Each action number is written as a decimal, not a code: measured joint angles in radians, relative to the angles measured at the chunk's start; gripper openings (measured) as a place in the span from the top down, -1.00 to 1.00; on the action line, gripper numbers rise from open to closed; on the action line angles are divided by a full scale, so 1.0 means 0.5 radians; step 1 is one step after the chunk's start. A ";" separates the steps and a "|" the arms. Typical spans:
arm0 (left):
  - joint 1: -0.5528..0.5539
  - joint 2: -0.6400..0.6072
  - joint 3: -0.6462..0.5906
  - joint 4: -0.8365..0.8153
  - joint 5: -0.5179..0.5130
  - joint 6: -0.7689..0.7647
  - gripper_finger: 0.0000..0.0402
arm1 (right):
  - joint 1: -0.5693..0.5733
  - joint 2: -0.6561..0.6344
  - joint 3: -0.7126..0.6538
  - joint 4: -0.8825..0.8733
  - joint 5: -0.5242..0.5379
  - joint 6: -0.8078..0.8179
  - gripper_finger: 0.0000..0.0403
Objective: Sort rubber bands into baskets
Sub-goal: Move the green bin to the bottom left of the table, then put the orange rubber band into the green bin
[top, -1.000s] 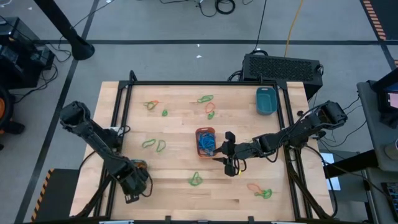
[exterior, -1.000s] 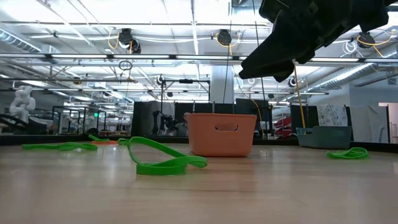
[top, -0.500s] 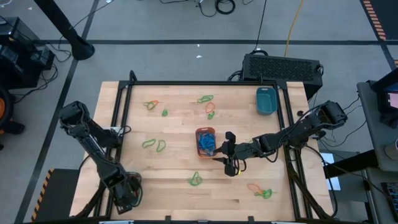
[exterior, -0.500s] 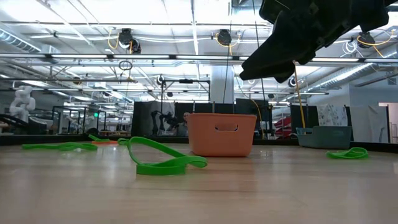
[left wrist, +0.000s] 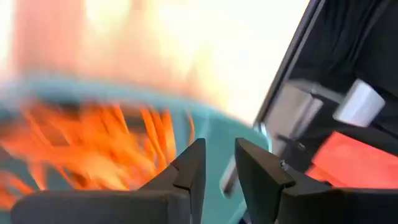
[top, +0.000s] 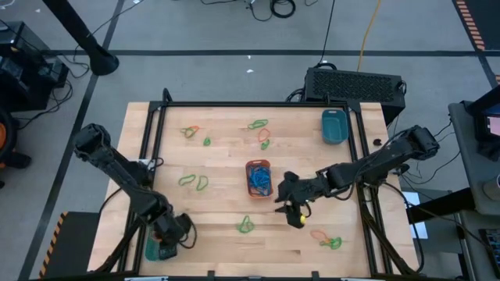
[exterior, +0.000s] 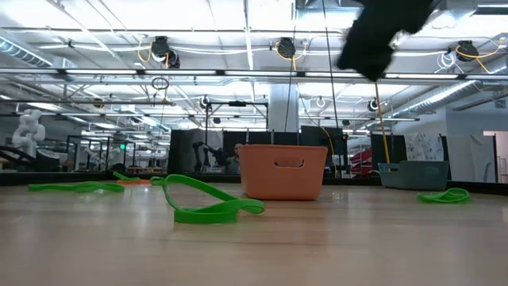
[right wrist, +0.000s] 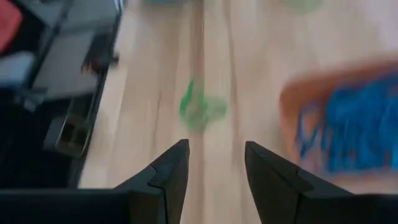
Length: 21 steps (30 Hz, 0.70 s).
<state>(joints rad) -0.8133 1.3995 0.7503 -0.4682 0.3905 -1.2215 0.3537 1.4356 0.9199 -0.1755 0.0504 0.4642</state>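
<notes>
The orange basket of blue rubber bands sat mid-table. The right gripper, just beside it, hung spread and empty; ideally it would drop squarely over the green band nearby. The left gripper, narrowly parted and empty, hovered over a teal basket holding orange bands.

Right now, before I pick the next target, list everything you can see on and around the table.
Orange basket: one, table centre, blue bands inside.
Teal basket: one, far right corner of the table.
Second teal basket: one, at the near left edge under the left tool, orange bands inside.
Green bands: several, scattered across the table.
Orange bands: a few loose, far left, middle and near right.
Black box: one, on the floor behind the table.
Left tool: over the second teal basket, fingers slightly apart.
Right tool: open, empty, beside the orange basket.
</notes>
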 joint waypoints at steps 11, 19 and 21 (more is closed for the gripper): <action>0.251 -0.044 -0.007 0.484 -1.209 1.530 0.54 | 0.440 -0.004 0.356 -1.393 -0.164 1.067 0.26; 0.400 -0.036 -0.041 1.305 -1.623 2.350 0.54 | 0.736 0.067 0.056 -1.086 -0.088 1.457 0.26; 0.422 -0.026 -0.041 1.467 -1.622 2.361 0.54 | 0.771 0.085 -0.025 -0.972 -0.046 1.458 0.26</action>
<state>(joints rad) -0.6025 1.3865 0.7300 0.2656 -0.4205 -0.0408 0.7393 1.4780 0.9075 -0.6615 0.0273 1.1930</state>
